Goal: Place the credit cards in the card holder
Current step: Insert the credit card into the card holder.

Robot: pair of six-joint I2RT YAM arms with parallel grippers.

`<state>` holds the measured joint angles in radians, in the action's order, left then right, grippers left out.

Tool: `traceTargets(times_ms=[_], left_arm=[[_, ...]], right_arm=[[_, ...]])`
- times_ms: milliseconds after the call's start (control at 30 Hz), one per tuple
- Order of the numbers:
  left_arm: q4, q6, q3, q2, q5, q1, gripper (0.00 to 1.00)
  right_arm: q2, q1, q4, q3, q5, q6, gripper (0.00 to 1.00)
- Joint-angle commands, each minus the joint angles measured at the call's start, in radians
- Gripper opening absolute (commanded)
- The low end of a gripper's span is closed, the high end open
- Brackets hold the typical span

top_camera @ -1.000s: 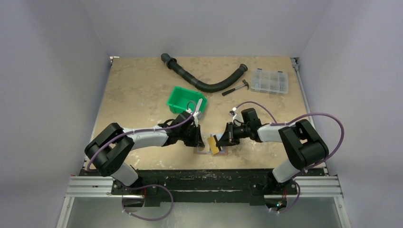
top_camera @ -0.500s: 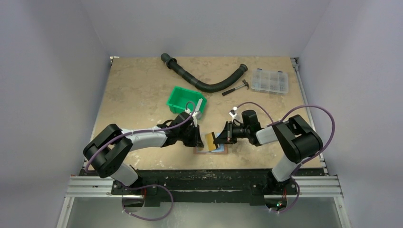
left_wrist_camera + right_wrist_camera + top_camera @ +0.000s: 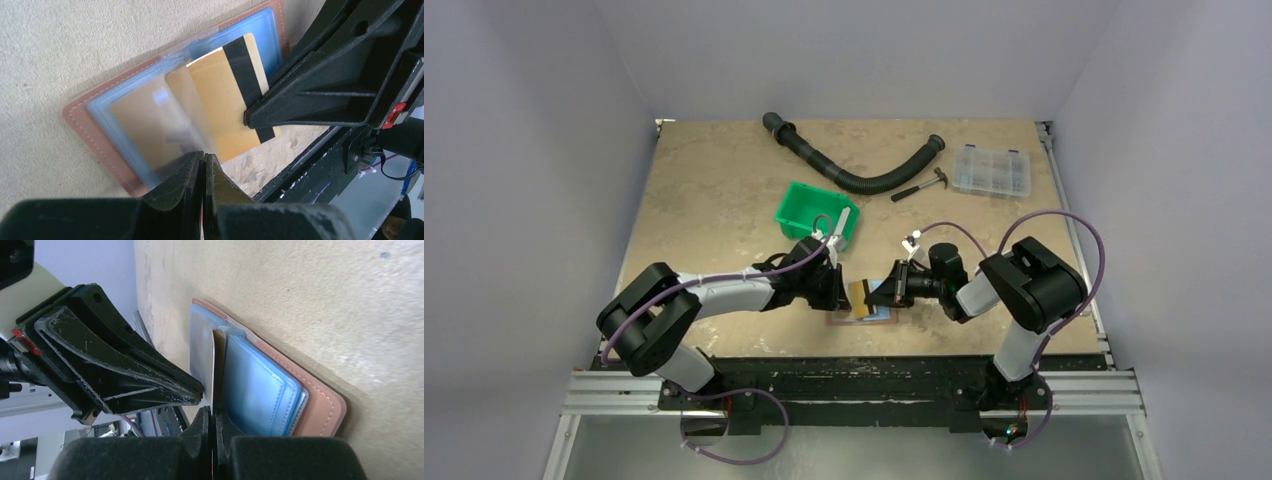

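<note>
So the card holder (image 3: 874, 316) lies flipped open flat on the tabletop (image 3: 714, 200), lower middle of the overhead view, right by the near edge with both arms crowded over it. It's reddish-brown leather outside, with a stack of clear, blue-tinted sleeves inside. Honestly I can't pick a blue card out from all that blue plastic.

The right tool (image 3: 248, 117) is clamped on the gold card (image 3: 220, 105), gripping it at the end with the black stripe. That end is over the holder's other half, above its blue sleeves. The other end looks paler, like it's already under one of the clear sleeves. From the right wrist view the card shows edge-on, a thin line coming up between the pinched fingertips, just beside the sleeves.

The left tool (image 3: 202, 157) is closed up tight too, tips together right at the edge of a lifted clear sleeve. I can't tell if the sleeve is actually caught between them or just touching.

Other stuff sits well apart in the upper half of the overhead frame: a green bin (image 3: 816, 213) near centre, a black corrugated hose (image 3: 854, 180) curving above it, a small hammer (image 3: 921, 186), and a clear compartment box (image 3: 992, 170) at upper right.
</note>
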<state>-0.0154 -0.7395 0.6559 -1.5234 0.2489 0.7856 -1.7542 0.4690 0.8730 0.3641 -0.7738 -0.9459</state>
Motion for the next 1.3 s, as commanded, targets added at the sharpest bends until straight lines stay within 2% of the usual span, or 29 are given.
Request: traceTargets(times_ms=[0,67,167,300,367,567,1033,1133,1267], left_arm=[[0.052,0.019,-0.014,0.028,-0.033,-0.002,0.00],[0.075,0.028,0.001,0.050,-0.052,-0.003,0.00],[0.140,0.043,0.029,0.117,-0.104,-0.015,0.07],[0.192,0.049,0.031,0.183,-0.128,-0.058,0.19],[0.206,0.059,0.019,0.180,-0.146,-0.074,0.20],[0.130,0.039,-0.048,0.106,-0.131,-0.075,0.09],[0.031,-0.027,-0.121,0.066,-0.100,-0.041,0.04],[0.031,-0.026,-0.121,0.066,-0.100,-0.041,0.04],[0.031,-0.024,-0.114,0.065,-0.107,-0.041,0.03]], right_arm=[[-0.020,0.048,0.212,-0.032,0.066,-0.090,0.00],[0.003,0.046,0.190,-0.036,0.062,-0.081,0.08],[0.056,0.046,-0.017,0.008,0.107,0.053,0.15],[0.106,0.046,-0.193,0.045,0.162,0.144,0.17],[0.108,0.046,-0.225,0.061,0.180,0.162,0.17],[0.050,0.054,-0.135,0.065,0.174,0.114,0.00],[0.009,0.089,0.013,0.022,0.250,0.035,0.00],[-0.027,0.103,0.058,0.027,0.226,0.014,0.00],[-0.080,0.112,0.199,-0.008,0.148,-0.044,0.00]])
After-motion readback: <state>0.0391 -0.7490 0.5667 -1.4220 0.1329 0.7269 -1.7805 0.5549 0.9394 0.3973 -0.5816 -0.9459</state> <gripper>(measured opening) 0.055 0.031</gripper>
